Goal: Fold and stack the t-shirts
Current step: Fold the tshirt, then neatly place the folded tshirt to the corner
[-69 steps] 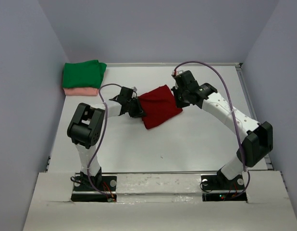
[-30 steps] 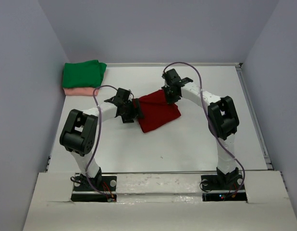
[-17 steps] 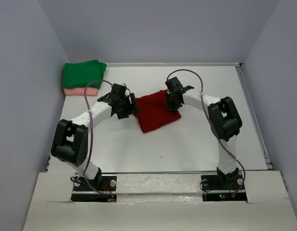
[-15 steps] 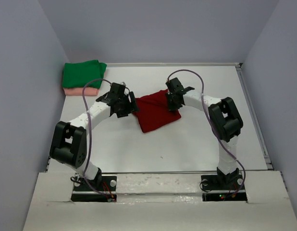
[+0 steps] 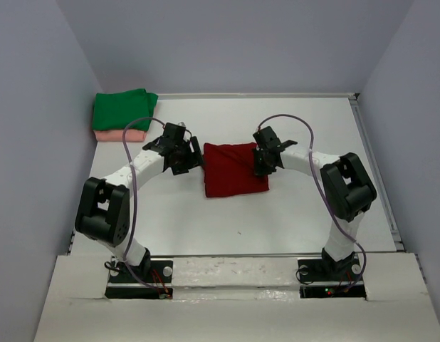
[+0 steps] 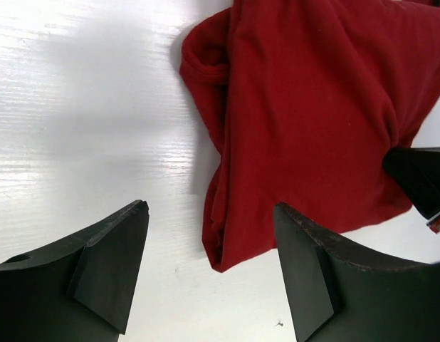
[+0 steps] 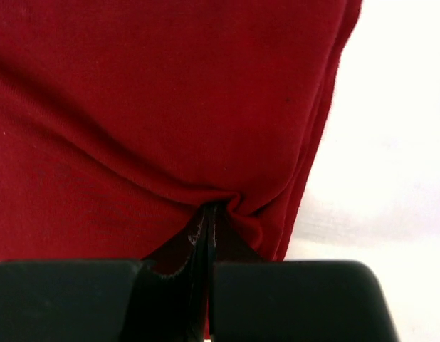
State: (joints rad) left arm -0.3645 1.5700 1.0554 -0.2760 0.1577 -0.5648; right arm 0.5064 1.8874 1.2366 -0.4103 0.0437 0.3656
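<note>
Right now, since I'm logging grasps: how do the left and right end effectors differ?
The left end effector is open; the right end effector is shut. The left grips nothing and sits beside the left edge of the red t-shirt; the right pinches the shirt's right edge into a pucker. Both are black and close to that shirt.

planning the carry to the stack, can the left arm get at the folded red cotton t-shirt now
Probably yes: the left gripper is open with the folded red cotton t-shirt just ahead of its fingers, nothing between. The right gripper pinches the far edge.
</note>
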